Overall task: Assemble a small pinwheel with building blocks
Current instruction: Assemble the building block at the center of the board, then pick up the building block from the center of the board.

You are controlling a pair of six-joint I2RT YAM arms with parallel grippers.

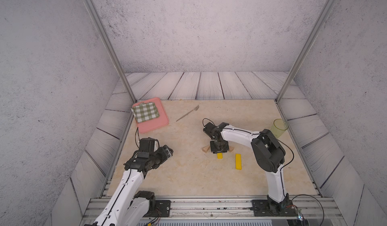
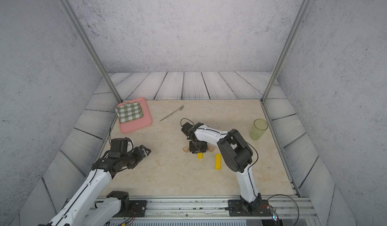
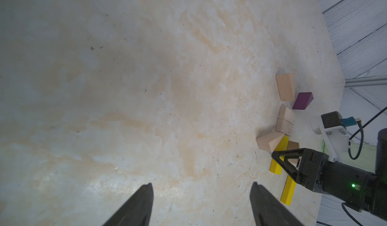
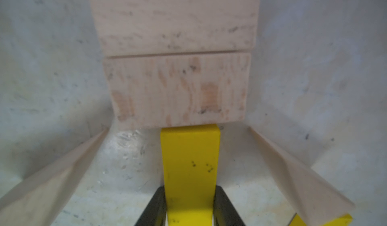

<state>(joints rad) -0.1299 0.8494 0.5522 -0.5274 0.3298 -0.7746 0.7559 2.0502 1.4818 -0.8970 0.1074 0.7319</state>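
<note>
- Loose yellow bar: flat on the table, toward the robot from the tan square and off to its right.
- Stem bar: long axis runs straight from the right gripper to the square, far end touching its near edge. The jaws sit astride the bar's middle, whether pinching or merely flanking cannot be told.
- Two tan wedges: just beside the square's near corners.
- Purple wedge: near its far side.
- Left gripper: wide open, empty, well apart to the square's left. Right arm is the nearer.

Yellow bars, tan blocks, purple wedge; pink tray, green/wht check cloth, transl. green cup, grey fork, beige marbled worktop.
</note>
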